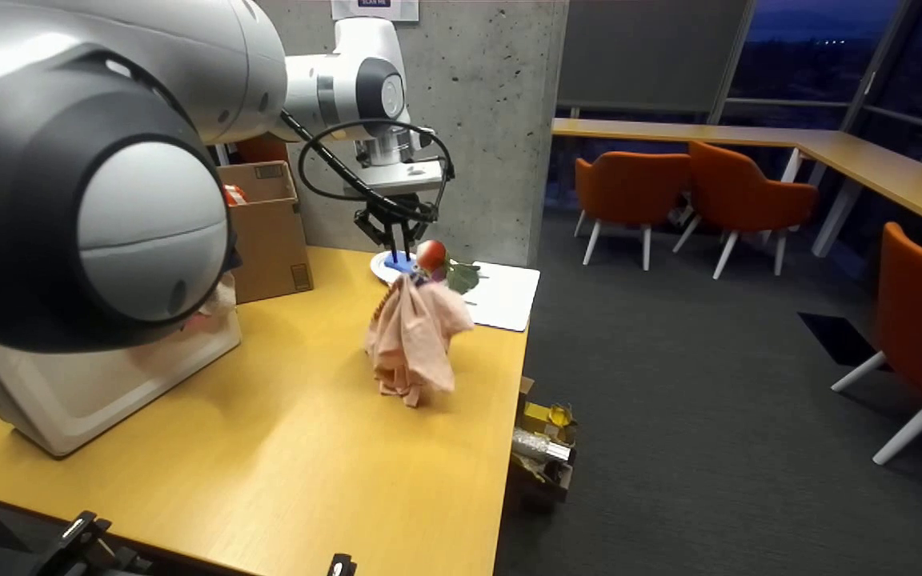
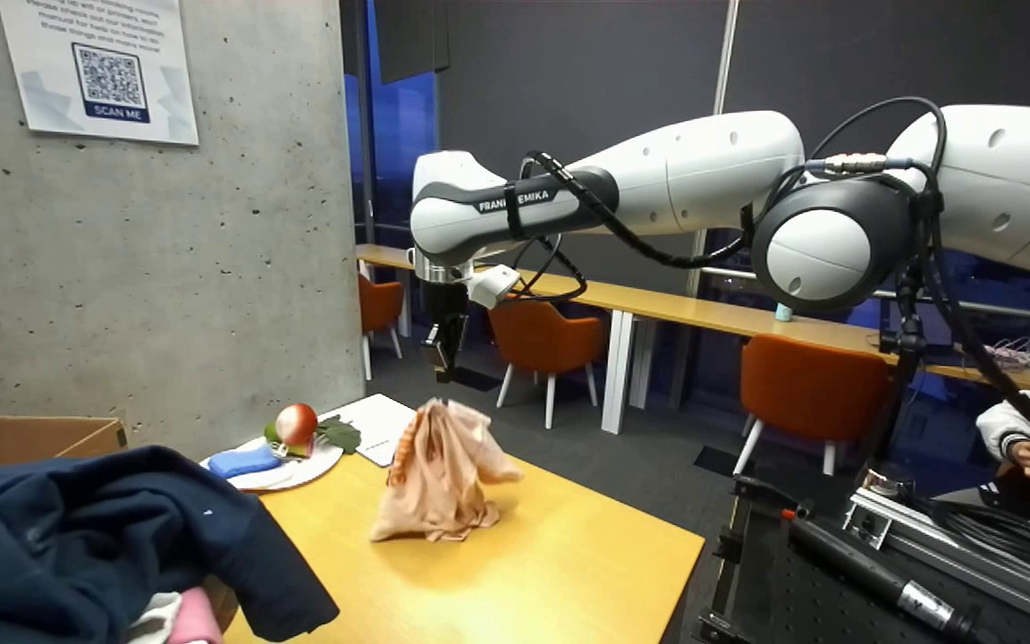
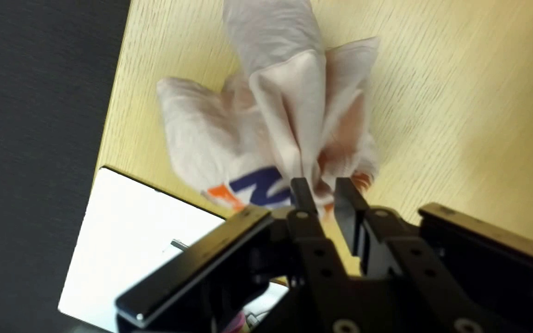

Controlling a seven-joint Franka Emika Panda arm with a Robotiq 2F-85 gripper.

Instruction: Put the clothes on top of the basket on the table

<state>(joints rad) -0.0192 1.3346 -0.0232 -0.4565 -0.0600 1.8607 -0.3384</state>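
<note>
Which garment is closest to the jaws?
The pale pink garment, bunched into a peak on the table, just below the jaws. The navy garment and the brighter pink cloth are heaped together, farther away.

Pink cloth (image 1: 414, 336), rumpled, peaked upright on table (image 1: 333, 472); pale bin (image 1: 121, 384) apart.

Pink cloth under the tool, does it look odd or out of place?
Yes, somewhat. The pink cloth rises to a peak over the table, though the tool above it is open and seems not to hold it. Loose fabric would normally slump, so it may be falling; I can't be sure.
</note>
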